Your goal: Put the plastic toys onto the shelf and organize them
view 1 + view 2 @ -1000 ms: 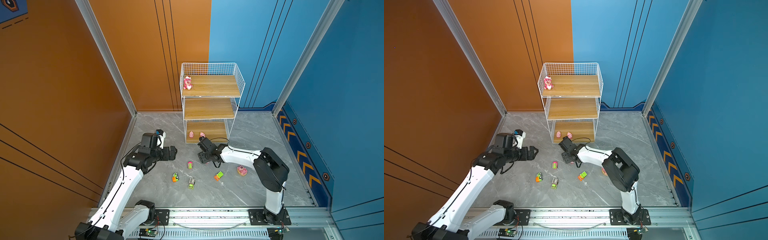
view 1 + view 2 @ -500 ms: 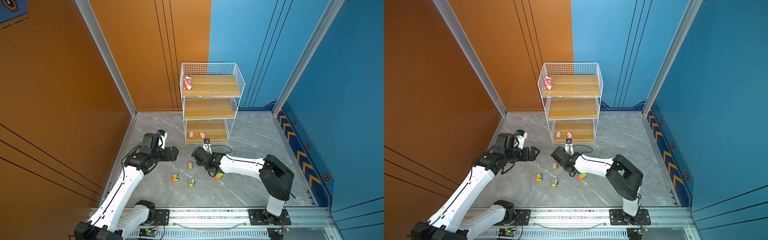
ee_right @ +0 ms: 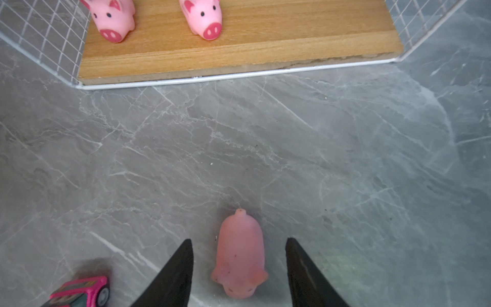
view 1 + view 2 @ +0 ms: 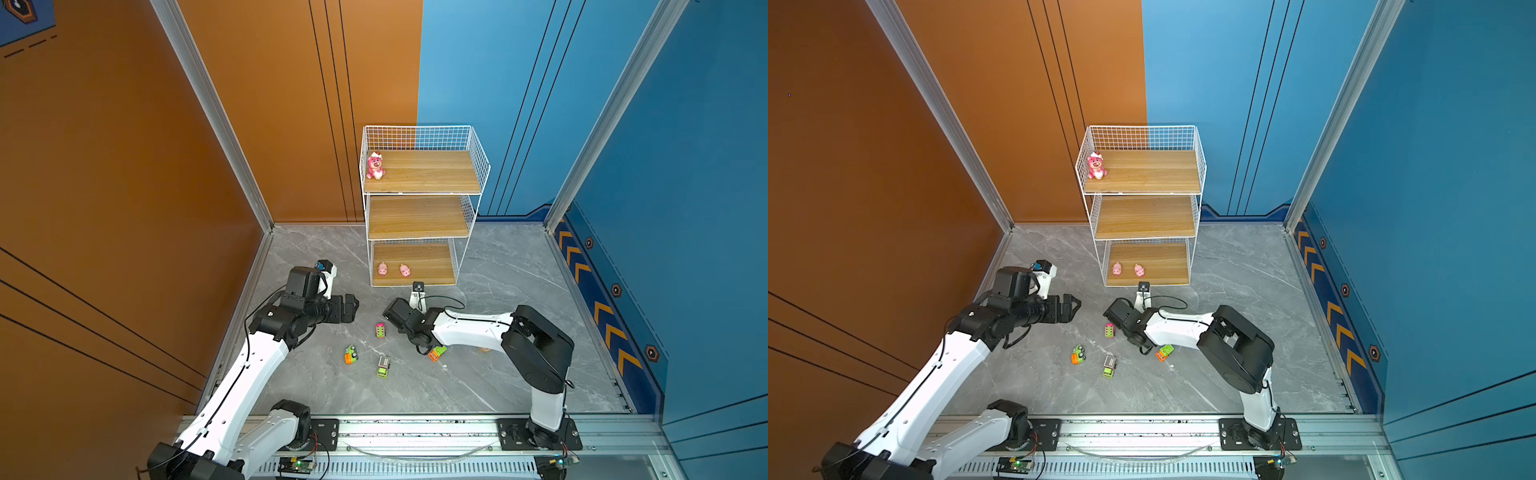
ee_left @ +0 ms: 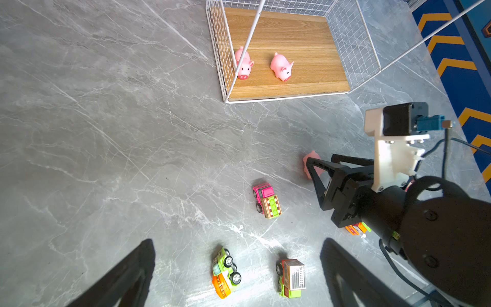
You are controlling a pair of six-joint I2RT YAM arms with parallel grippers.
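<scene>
**Right hand straddles loose pig, not gripping**

The right hand [image 3: 238, 240] is low over the grey tabletop [image 3: 345, 159], fingers apart. The loose pig [image 3: 240, 255] lies between them on the tabletop. There is a visible gap on each side and neither finger touches it. Its snout end sits back between the fingers and its tail end pokes out past the fingertips toward the shelf [image 3: 239, 55]. In the left wrist view only a bit of pink [image 5: 309, 156] shows at the tip of the right hand [image 5: 320, 159]. In both top views the hand [image 4: 392, 311] [image 4: 1115, 309] covers the pig. It is near the front of the shelf [image 4: 415, 216] but clear of it.

The left hand [image 4: 347, 307] [image 5: 239, 240] hangs above the tabletop with fingers wide apart and nothing between them, well apart from the loose pig.

- The pink truck [image 4: 380, 330] [image 3: 82, 291] stands just beside the right hand.
- The green-orange car [image 4: 351, 355] [image 5: 225, 271] is tipped on its side.
- The green-grey truck [image 4: 383, 366] is near the car.
- The orange-green vehicle [image 4: 437, 353] is partly under the right arm.
- On the shelf's bottom board, the mesh-side pig [image 4: 382, 269] and the middle pig [image 4: 404, 270] stand side by side at the front, snouts outward.
- The pink bear [image 4: 375, 165] sits upright at the front left corner of the top board.
</scene>
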